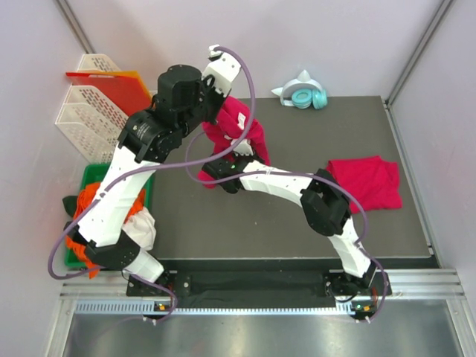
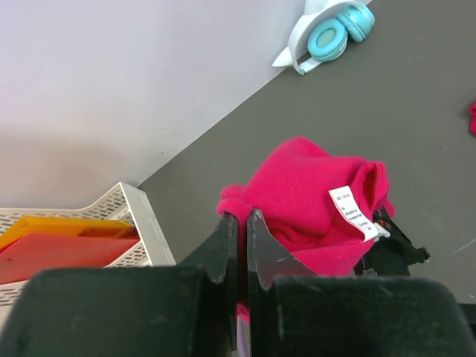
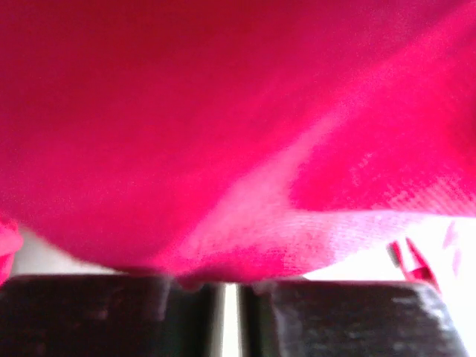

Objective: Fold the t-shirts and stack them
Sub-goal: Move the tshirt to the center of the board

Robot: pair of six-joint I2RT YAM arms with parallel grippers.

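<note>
Far left, the white letter trays point(image 1: 83, 111) hold the red-orange sheets point(image 1: 111, 80). Below them the green bin point(image 1: 91, 175) is heaped with orange and white cloth point(image 1: 137, 223). Both sit off the dark table mat point(image 1: 260, 223), which I judge keeps it as working space for folding.

My left gripper point(image 2: 239, 223) is raised at the far side of the mat. Its jaws are pressed together on an edge of the lifted t-shirt point(image 1: 239, 125), and crimson fabric shows between the pads. I hold it high so that the shirt hangs and its weight pulls the bunched cloth downward. Even so, it is a crumpled clump and not a flat sheet. The white neck label point(image 2: 349, 212) faces my left wrist camera, so the collar is on the side of the clump towards that camera.

My right gripper point(image 3: 229, 286) reaches in from the right to the lower part of the same shirt. In its own camera the fingers stand nearly together, with only a sliver of light between them. Pink cloth fills the view down to their tips. I cannot tell whether any fabric is actually pinched. The point of going in low, I judge, is to find a second corner so the two arms can spread the shirt.

Further right, teal headphones point(image 1: 305, 97) lie at the back edge, well apart from the work. On the right side of the mat a folded t-shirt point(image 1: 364, 182) lies flat, and I take it as the base of the stack.
</note>
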